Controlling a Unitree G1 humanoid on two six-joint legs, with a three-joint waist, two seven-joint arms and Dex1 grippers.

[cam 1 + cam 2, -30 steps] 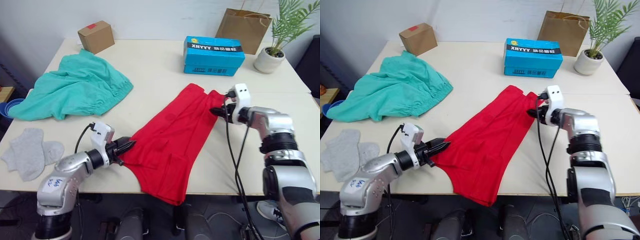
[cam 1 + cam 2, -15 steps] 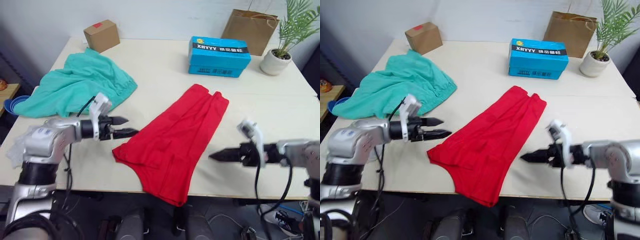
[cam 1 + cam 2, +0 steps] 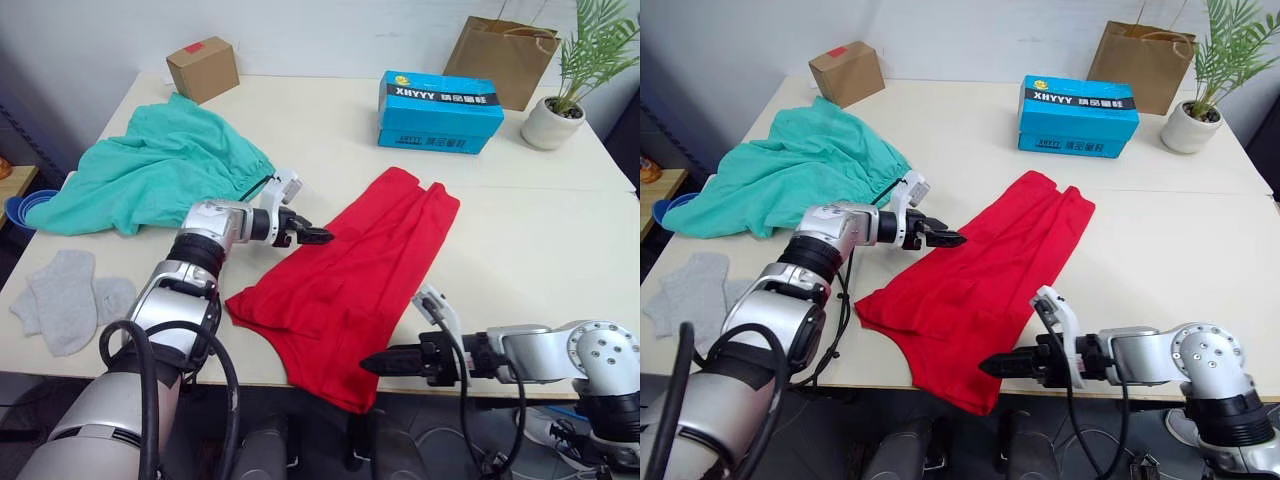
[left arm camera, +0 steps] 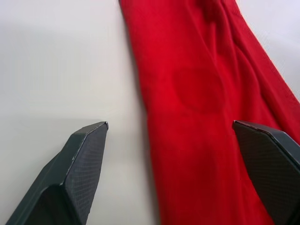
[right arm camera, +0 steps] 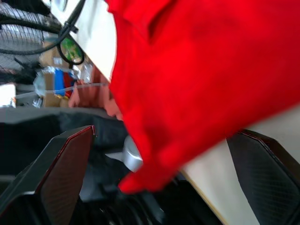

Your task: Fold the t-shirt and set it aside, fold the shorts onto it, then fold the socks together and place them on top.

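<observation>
Along our left gripper we see its 2 black fingers spread wide apart, with nothing held between them. The red t-shirt lies flat on the pale table, its long straight edge running away from us through the gap between the fingers, so 1 finger sits over bare tabletop and the other over the cloth. A few soft folds cross the fabric, and a faint rounded patch shows in its middle.
</observation>
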